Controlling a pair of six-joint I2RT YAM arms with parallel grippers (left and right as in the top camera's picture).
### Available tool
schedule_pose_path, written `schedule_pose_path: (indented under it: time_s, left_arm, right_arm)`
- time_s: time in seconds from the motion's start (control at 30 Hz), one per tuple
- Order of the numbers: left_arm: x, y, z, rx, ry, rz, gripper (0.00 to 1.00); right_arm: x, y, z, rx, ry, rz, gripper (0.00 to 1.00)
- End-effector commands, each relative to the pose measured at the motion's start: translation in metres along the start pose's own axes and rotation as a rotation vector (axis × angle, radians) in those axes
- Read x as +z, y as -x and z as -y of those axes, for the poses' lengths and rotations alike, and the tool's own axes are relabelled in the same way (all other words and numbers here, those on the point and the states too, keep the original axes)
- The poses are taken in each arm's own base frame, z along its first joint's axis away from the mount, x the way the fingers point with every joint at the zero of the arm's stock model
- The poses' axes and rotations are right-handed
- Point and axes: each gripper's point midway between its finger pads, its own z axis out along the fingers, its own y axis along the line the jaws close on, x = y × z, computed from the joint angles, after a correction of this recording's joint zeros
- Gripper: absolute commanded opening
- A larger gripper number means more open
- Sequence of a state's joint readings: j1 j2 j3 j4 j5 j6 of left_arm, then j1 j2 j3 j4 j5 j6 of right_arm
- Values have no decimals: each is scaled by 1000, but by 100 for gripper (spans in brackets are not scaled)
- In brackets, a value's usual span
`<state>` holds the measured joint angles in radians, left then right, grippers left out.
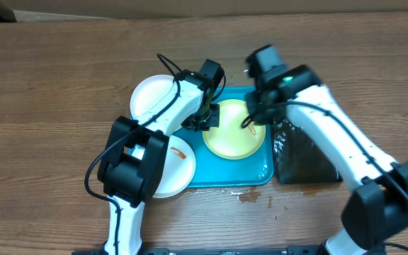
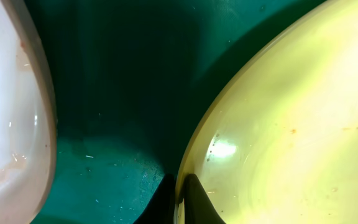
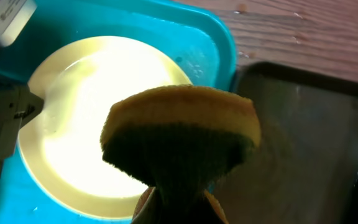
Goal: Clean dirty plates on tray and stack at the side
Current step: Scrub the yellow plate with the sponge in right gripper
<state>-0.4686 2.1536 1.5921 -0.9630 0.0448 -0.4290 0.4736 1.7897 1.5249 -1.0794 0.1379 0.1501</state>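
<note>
A plate with a lime-green rim (image 1: 234,131) lies on the turquoise tray (image 1: 261,173). My left gripper (image 1: 207,120) is shut on that plate's left rim; in the left wrist view the two dark fingers (image 2: 180,202) pinch the edge of the plate (image 2: 291,124). My right gripper (image 1: 252,117) is shut on a yellow sponge with a dark scouring side (image 3: 179,140), held just over the plate's (image 3: 86,124) right side. One white plate (image 1: 151,95) rests on the tray's back-left corner. Another white plate (image 1: 176,166), with an orange smear, overlaps the tray's front edge.
A narrow black tray (image 1: 307,152) sits directly right of the turquoise tray. Small wet spots (image 1: 250,195) mark the wooden table in front of the tray. The smeared white plate (image 2: 11,124) lies close to the left gripper's side.
</note>
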Motion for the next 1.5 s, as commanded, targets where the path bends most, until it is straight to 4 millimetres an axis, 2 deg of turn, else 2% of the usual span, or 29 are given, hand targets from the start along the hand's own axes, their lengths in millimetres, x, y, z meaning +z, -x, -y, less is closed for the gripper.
schedule_pose_path:
  time_s: [0.0,0.2,0.3,0.47,0.77,0.9,1.13,1.3,1.4,1.47]
  left_arm:
    - [15,-5,-7,-29,29,-29,4]
    - [15,-5,-7,-29,29,-28,4]
    - [15,-5,-7,-29,29,-29,4]
    - [15,-5,-7,-29,29,-29,4]
    - [15,-6,-8,-30,31,-31,4]
    - [15,-6,-8,-30,31,-31,4]
    - [15,-5,-7,-30,29,-29,4]
    - [15,-4,-7,-31,27,-25,4]
    - [15,-3,-7,-31,26,-22,4]
    - [15,-3,-7,-30,25,-21,4]
  right_arm:
    - [21,3,4,-29,-174,8,4]
    - [56,-3,0,-75,-245,-30,4]
    - [71,-7,7,-80,-306,-52,4]
    - [90,-12,7,-90,-321,-86,4]
    - [99,-26,-4,-13,-251,-137,4]
    - [102,-32,3,42,-263,-154,4]
    - [119,-46,17,93,-235,-190,4]
    - [131,-49,-3,120,-41,-218,4]
    - [131,-47,-22,102,78,-223,4]
    - [130,-47,-27,87,109,-226,4]
